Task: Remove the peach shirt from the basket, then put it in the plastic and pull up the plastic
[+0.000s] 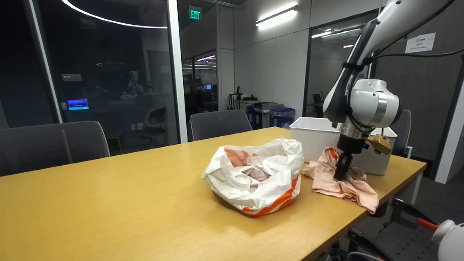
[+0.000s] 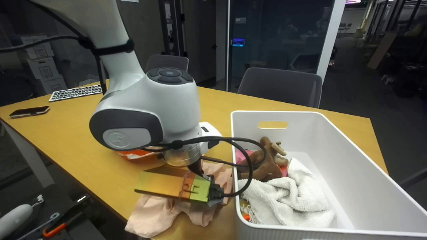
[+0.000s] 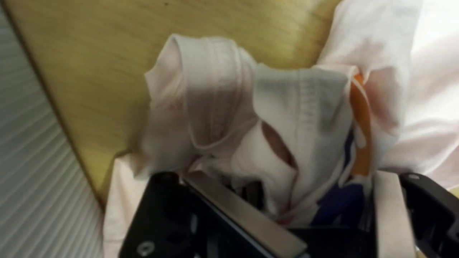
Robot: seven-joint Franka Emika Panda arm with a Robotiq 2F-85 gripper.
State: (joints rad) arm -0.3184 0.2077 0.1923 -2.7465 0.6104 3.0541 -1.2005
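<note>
Gripper [image 3: 291,175]: cropped, wrist view | peach shirt [image 3: 308,104]: partly hidden | plastic [image 1: 250,197]: inside unclear

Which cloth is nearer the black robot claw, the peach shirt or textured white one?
The crumpled peach shirt, on the yellow wooden table: the nearly closed black gripper is among its folds. The textured white cloth lies inside the rectangular white basket.

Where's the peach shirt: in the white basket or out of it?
Out. In both exterior views, the peach shirt lies crumpled on the table beside the white basket, not inside.
</note>
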